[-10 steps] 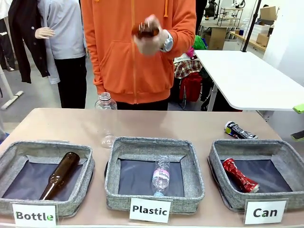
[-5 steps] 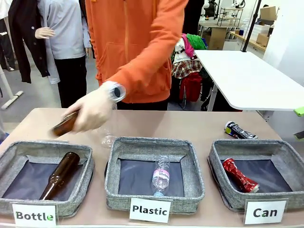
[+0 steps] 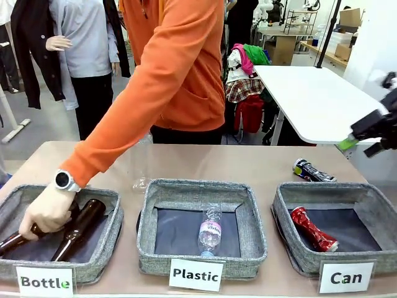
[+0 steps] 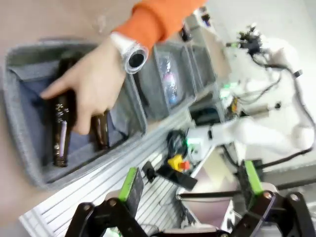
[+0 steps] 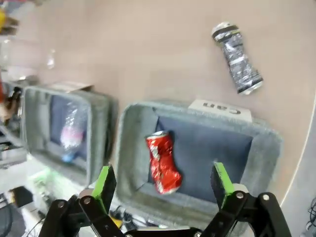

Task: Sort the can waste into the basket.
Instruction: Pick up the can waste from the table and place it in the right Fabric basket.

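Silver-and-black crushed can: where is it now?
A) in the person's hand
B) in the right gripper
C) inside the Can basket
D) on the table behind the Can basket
D: the silver-and-black can lies on the table, beyond the far wall of the Can basket.

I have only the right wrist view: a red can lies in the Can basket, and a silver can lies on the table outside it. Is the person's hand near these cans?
Observer: No. The front view shows the hand down in the Bottle basket, gripping a brown bottle.
Operator: Where does my arm stand over the table?
Observer: The right gripper hangs high at the table's right side, up and to the right of the silver can in the picture.
Operator: And the other arm?
Observer: The left wrist view shows the left gripper open and empty, looking toward the Bottle basket.
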{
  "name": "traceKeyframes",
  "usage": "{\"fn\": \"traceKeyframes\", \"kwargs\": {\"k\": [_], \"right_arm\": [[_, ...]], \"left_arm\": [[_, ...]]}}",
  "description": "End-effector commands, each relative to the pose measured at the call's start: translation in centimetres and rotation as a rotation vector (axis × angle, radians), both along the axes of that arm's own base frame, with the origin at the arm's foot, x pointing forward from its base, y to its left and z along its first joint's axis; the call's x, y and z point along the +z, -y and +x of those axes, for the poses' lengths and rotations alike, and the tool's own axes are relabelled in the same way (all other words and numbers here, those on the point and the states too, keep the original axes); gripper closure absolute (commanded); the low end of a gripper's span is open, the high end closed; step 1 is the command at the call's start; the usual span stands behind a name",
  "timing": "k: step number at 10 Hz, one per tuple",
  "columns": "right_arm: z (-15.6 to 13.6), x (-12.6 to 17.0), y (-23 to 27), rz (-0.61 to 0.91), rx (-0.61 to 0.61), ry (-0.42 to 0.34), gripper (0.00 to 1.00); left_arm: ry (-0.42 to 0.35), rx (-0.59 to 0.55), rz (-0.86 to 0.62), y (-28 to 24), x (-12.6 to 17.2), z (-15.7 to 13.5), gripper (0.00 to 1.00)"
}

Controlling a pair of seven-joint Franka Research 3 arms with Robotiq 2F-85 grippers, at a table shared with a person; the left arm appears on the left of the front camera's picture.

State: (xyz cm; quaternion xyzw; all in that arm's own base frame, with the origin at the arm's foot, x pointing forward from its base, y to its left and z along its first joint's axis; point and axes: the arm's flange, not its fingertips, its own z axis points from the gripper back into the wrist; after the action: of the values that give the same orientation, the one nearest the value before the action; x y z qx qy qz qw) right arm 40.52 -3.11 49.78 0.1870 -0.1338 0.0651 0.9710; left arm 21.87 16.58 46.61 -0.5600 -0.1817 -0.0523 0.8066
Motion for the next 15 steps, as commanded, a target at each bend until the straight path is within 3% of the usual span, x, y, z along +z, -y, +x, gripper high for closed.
{"fn": "traceKeyframes", "kwargs": {"k": [1,3,6,8,11,12,14,15], "right_arm": [[3.8,-2.2,-0.7,-0.058,-0.052,-0.083,0.0],[7.8,-3.8,-1.6,-0.123,-0.1,-0.039,0.0],[11.6,-5.8,-1.9,-0.213,-0.137,-0.049,0.0],[12.5,-7.1,-1.9,-0.227,-0.167,-0.053,0.0],[13.8,-10.6,-2.7,-0.232,-0.167,0.041,0.0],[14.3,-11.7,-2.9,-0.238,-0.149,0.047,0.0],[15.1,-13.6,-3.1,-0.283,-0.149,0.024,0.0],[15.3,-14.3,-3.0,-0.304,-0.142,0.007,0.0]], "left_arm": [[0.125,0.184,-0.1,-9.7,4.3,-3.7,0.0],[0.129,0.202,-0.101,-13.8,3.8,-6.4,0.0],[0.124,0.172,-0.141,-13.4,2.9,-6.4,0.0],[0.105,0.035,-0.116,-8.6,2.7,-4.5,0.0],[-0.088,-0.315,0.008,5.2,-1.9,0.6,0.0],[-0.161,-0.365,0.075,8.3,-4.0,1.2,0.0],[-0.267,-0.318,0.158,10.2,-6.2,2.1,0.0],[-0.171,-0.355,0.059,8.4,-4.4,1.9,0.0]]}}
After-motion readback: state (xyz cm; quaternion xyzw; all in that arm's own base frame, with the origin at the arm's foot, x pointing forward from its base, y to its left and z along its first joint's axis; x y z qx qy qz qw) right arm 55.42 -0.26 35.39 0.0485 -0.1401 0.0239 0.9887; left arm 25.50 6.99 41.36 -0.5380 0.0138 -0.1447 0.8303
